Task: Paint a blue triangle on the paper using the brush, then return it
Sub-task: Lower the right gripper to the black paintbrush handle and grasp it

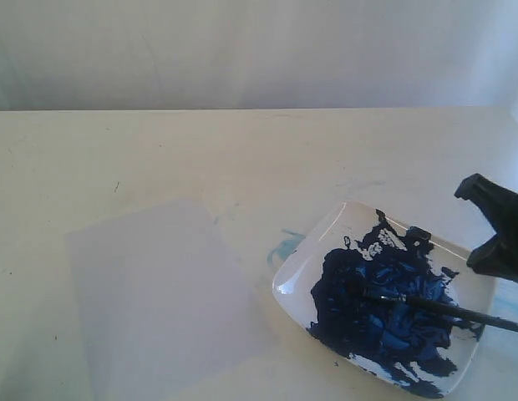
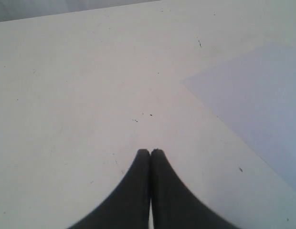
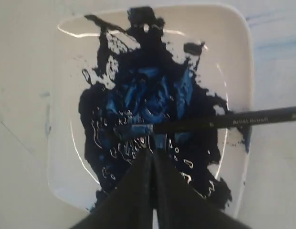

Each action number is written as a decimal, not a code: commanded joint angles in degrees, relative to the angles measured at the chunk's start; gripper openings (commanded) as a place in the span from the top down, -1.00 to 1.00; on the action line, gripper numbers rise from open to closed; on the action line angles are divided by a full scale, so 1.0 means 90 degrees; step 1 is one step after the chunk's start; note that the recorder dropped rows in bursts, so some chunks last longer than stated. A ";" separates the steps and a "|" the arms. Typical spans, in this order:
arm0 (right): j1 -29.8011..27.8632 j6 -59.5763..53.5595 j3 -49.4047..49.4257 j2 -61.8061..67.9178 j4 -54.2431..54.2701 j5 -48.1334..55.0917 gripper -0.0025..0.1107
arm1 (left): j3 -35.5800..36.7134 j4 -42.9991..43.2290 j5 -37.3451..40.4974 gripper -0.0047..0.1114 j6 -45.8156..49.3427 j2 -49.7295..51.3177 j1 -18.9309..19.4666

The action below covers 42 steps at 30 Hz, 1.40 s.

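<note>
Right gripper [image 3: 152, 151] I see clenched, empty, by the brush [image 3: 224, 121], lettered seemingly "Artist Brush", lying across the paint dish [image 3: 234, 57]; left gripper [image 2: 150, 151] clenched too.

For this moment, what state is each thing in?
paper: flat, blank, no triangle yet.
brush: lying across the dish, tip in the dark-blue paint, ungripped.
dish: smeared with that paint.
left gripper: shut, empty, over the table.
right gripper: shut, empty, above the dish.
</note>
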 commanded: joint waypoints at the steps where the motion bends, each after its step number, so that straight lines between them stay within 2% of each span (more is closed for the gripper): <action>1: -0.0009 0.0087 -0.0035 0.0142 -0.0300 0.0827 0.96 | 0.0026 -0.0021 -0.0009 0.92 0.0000 -0.0025 -0.0010; 7: -0.0009 0.1276 0.0076 -0.0016 -0.1082 0.1406 0.96 | 0.0026 -0.0021 -0.0009 0.92 0.0000 -0.0025 -0.0010; 12: -0.0009 0.2800 0.0912 -0.0653 -0.1503 0.0357 0.95 | 0.0026 -0.0021 -0.0009 0.92 0.0000 -0.0025 -0.0010; 15: -0.0009 0.4034 0.1432 -0.1037 -0.1898 -0.0324 0.86 | 0.0026 -0.0021 -0.0009 0.92 0.0000 -0.0025 -0.0010; 21: -0.0009 0.5133 0.2063 -0.1255 -0.2043 -0.1297 0.51 | 0.0026 -0.0021 -0.0009 0.92 0.0000 -0.0025 -0.0010; 27: -0.0009 0.5360 0.2261 -0.1255 -0.2142 -0.1934 0.15 | 0.0026 -0.0021 -0.0009 0.92 0.0000 -0.0025 -0.0010; 30: -0.0009 0.5556 0.2261 -0.1255 -0.2595 -0.2082 -0.01 | 0.0026 -0.0021 -0.0009 0.92 0.0000 -0.0025 -0.0010; 33: -0.0009 0.5618 0.2261 -0.1255 -0.3147 -0.2315 -0.01 | 0.0026 -0.0021 -0.0009 0.92 0.0000 -0.0025 -0.0010; 37: -0.0009 0.5747 0.2261 -0.1255 -0.3250 -0.2418 -0.01 | 0.0026 -0.0021 -0.0009 0.92 0.0000 -0.0025 -0.0010; 42: -0.0009 0.7538 0.2261 -0.1178 -0.3285 -0.2287 0.00 | 0.0026 -0.0021 -0.0009 0.92 0.0000 -0.0025 -0.0010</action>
